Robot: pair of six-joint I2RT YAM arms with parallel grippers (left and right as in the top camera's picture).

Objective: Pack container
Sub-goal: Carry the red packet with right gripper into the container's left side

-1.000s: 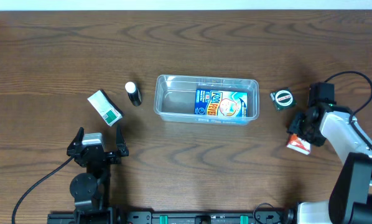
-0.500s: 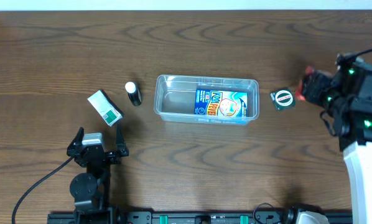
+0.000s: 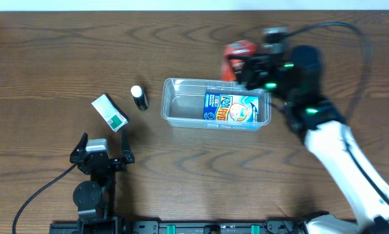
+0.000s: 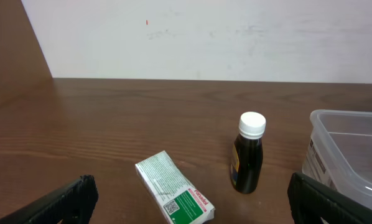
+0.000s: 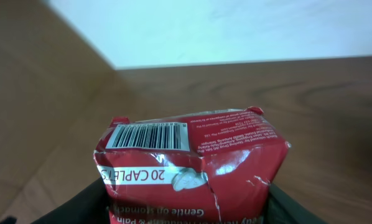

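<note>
The right gripper (image 3: 242, 65) is clamping a dented red packet (image 5: 192, 171), one finger pressing on each side. It is holding the packet in the air, near the far rim of the container (image 3: 181, 83), toward its right half. The clear container is sitting mid-table with a blue-and-white carton (image 3: 230, 107) lying flat in its right part. The left gripper (image 3: 105, 146) is resting low near the front edge with its fingers spread wide and nothing between them. A green-and-white box (image 4: 173, 196) and a dark bottle with a white cap (image 4: 248, 155) are waiting just ahead of it, left of the container.

The risk I am seeing: from above the packet looks closer to the rim than to the open floor, so a release here could bounce it off the edge onto the table (image 3: 51, 58). It could also land crooked on the carton.

The packet is showing a barcode, "20 CAPLETS" and "Gentle on", all upside down. The carton's fine print is too small to read.
</note>
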